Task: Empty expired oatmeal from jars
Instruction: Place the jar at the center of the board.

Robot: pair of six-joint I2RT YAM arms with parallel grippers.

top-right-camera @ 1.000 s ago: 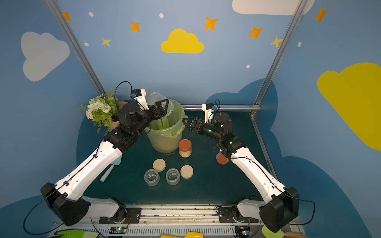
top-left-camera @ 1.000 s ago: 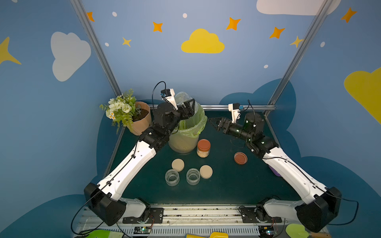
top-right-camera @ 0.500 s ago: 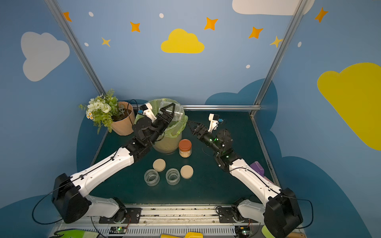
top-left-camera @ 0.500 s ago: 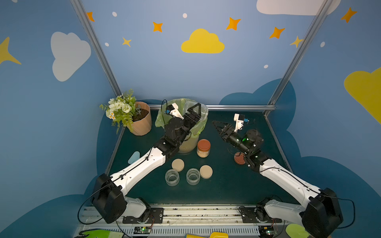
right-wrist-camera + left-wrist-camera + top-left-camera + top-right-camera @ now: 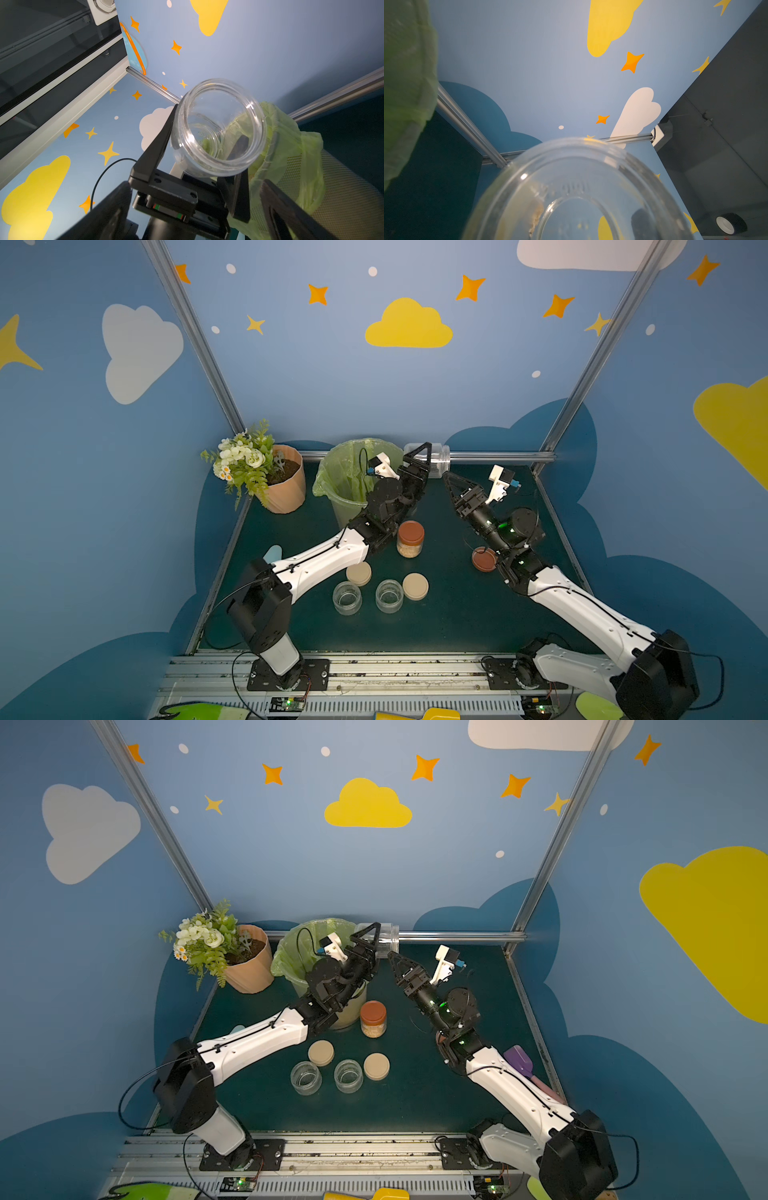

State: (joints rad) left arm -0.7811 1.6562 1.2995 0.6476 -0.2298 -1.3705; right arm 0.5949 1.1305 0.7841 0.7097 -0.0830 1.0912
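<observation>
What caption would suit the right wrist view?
Left gripper holds a seemingly empty glass jar, mouth toward the camera, beside the green-bagged bin.

Left gripper (image 5: 372,941) grips a jar (image 5: 389,939) — beside bin (image 5: 308,926).

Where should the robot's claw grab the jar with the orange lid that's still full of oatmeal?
Around the glass body of the orange-lidded jar, below the lid, coming in level from the side. It stands upright and round, and a side grip leaves the lid free to unscrew. The open right claw is probably handiest.
</observation>
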